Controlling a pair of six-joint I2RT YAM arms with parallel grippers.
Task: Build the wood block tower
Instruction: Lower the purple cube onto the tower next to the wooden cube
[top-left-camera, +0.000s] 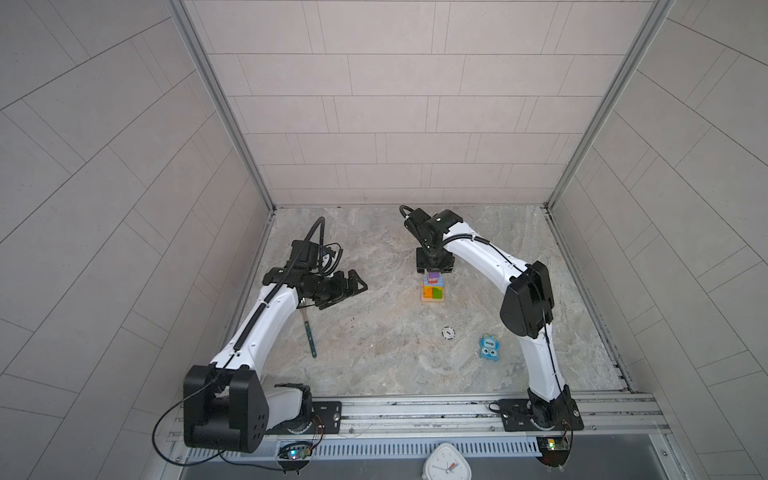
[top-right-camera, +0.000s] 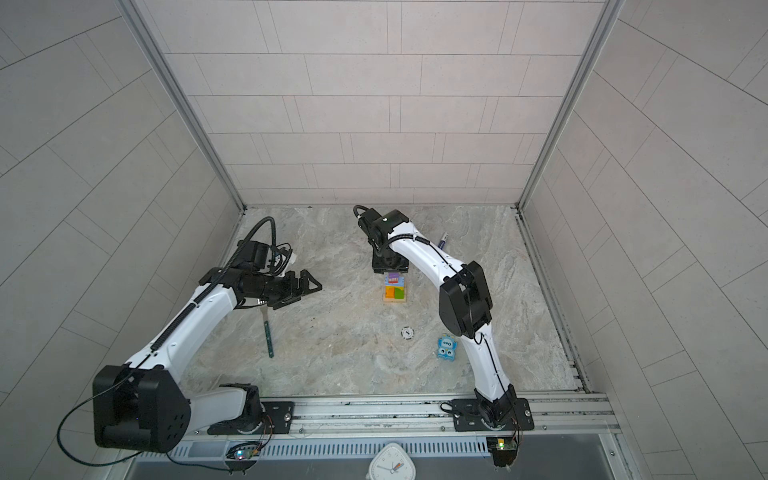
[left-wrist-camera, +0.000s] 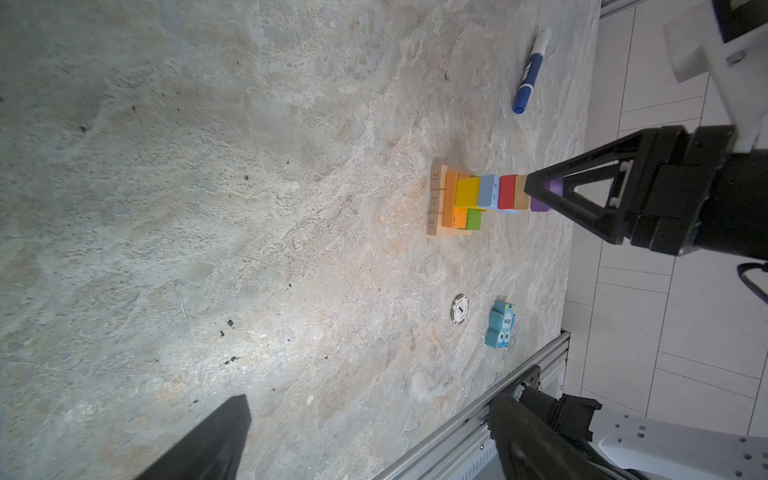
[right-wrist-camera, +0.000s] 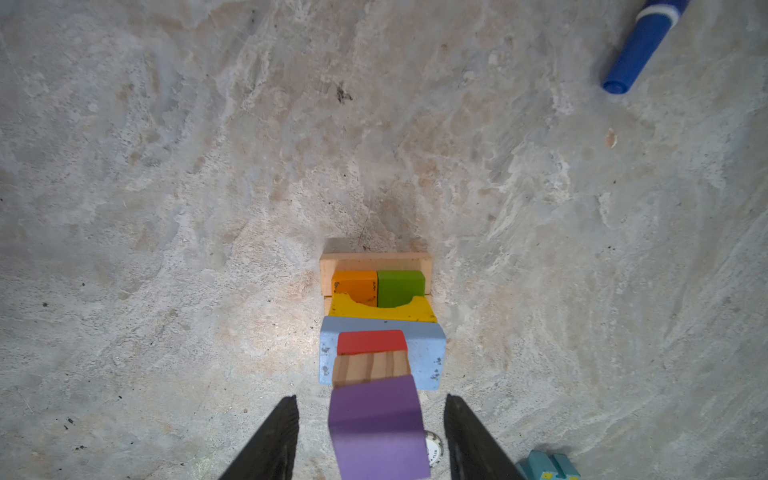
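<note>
Marbled tabletop (top-left-camera: 374, 365), tiled walls (top-left-camera: 395, 124) on three sides, aluminium rail (top-left-camera: 415, 409) along the fourth. The tower (top-left-camera: 433, 287) stands mid-surface, well apart from every edge, with bare tabletop all round it. Beside the tower, well apart, the left gripper (top-left-camera: 349, 293) has its jaws spread; above the tower, the right gripper (right-wrist-camera: 372, 399) has its jaws apart, straddling the topmost purple cube (right-wrist-camera: 376, 428) with gaps on both sides.

Left hand (top-left-camera: 347, 293) level, jaws wide; right hand (top-left-camera: 435, 272) pointing down, jaws parted.

A robotics lab test cell: grey tile-patterned wall panels (top-left-camera: 374, 104) in aluminium profile framing (top-left-camera: 223, 104) enclose a marbled stone-look tabletop (top-left-camera: 374, 353), with two white-and-black robot arms (top-left-camera: 473, 247) bolted to a slotted aluminium rail (top-left-camera: 415, 409)
</note>
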